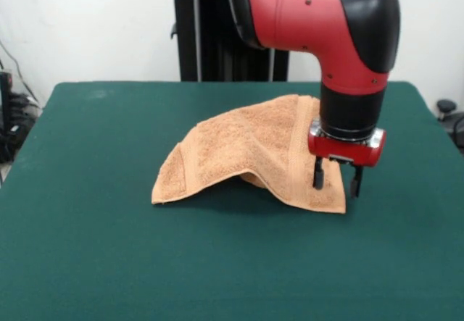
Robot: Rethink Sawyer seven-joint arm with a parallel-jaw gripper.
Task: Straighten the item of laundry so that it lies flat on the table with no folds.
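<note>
The orange-tan terry towel [246, 151] lies on the dark green table [109, 248], right of centre. It is rumpled: the middle humps up in a ridge and the near edge arches off the cloth, with a shadowed gap beneath. A woven band runs along its right side. My gripper [336, 177] hangs straight down from the red and black arm at the towel's near right corner. Its two black fingers [317, 174] are spread apart, one over the towel's right edge, the other just off it. They hold nothing.
The black robot pedestal [217, 38] stands behind the table's far edge. Dark equipment and cables sit off the table's left side [11, 111], and a small black object shows off the right edge [446, 107]. Bare green cloth lies around the towel.
</note>
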